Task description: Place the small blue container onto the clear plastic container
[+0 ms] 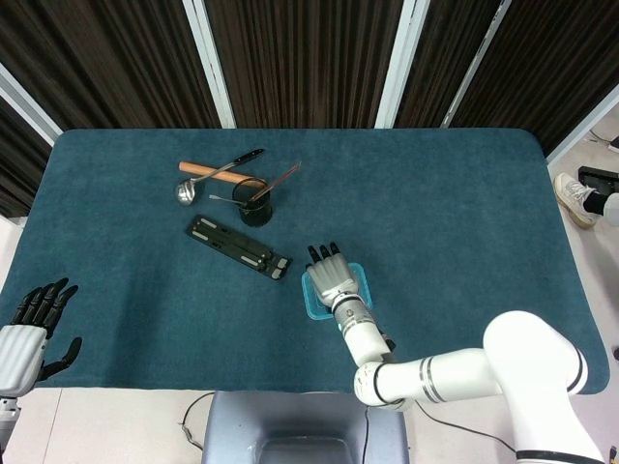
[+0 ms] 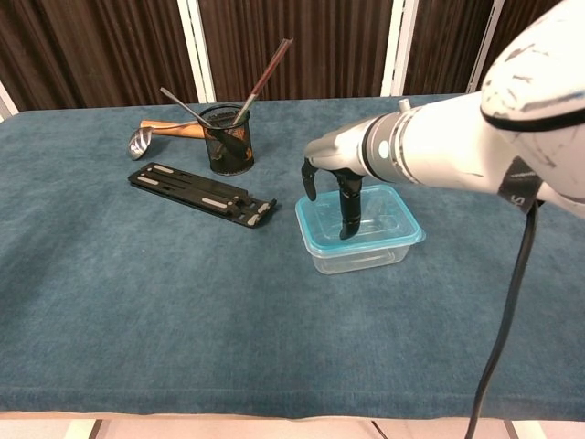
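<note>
A shallow container [image 2: 382, 236] with clear walls and a light-blue top stands near the table's middle; in the head view only its blue rim [image 1: 362, 287] shows around my right hand. Whether it is one piece or a blue one stacked on a clear one, I cannot tell. My right hand [image 2: 336, 183] hangs over its left half, fingers apart and pointing down; one dark fingertip [image 2: 345, 229] reaches the blue top. It holds nothing. From above, the right hand [image 1: 332, 275] covers most of the container. My left hand [image 1: 31, 327] rests open off the table's near left corner.
A black mesh cup [image 2: 228, 139] with sticks and a spoon stands at the back left, beside a metal ladle [image 2: 139, 141] with a black handle, which lies across a wooden stick. A flat black folding stand [image 2: 203, 194] lies just left of the container. The teal cloth [image 2: 183, 311] covers the table.
</note>
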Available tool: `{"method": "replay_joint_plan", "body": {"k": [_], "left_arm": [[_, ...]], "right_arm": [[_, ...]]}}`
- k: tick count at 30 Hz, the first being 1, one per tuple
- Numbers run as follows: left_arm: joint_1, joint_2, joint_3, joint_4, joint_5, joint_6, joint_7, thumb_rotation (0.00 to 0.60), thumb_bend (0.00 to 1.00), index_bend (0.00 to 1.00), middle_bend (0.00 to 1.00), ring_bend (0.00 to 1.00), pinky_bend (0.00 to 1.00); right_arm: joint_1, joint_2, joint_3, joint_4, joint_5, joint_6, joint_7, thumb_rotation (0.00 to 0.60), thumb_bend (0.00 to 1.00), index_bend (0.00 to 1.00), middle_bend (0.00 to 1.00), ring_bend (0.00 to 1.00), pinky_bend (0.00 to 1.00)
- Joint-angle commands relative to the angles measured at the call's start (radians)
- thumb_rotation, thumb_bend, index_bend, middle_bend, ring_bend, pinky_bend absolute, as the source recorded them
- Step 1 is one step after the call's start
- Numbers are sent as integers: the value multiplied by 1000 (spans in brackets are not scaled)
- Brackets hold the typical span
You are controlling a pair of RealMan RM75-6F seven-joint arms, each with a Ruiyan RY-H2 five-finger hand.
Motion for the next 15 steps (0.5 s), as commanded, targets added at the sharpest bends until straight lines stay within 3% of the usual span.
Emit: {"method": "replay_joint_plan", "body": {"k": [1, 15], "left_arm": [[0, 1, 0, 0, 0, 0, -2, 600, 408, 0, 0, 0, 81], [-2, -1, 0, 1, 0, -2, 0, 600, 409, 0, 0, 0, 81]], "right_arm": [[0, -1, 0, 2, 1, -2, -2, 600, 128, 392, 84, 0, 133], [-10, 6, -7, 10, -22, -17, 8, 600, 128, 412, 84, 0, 133]]}}
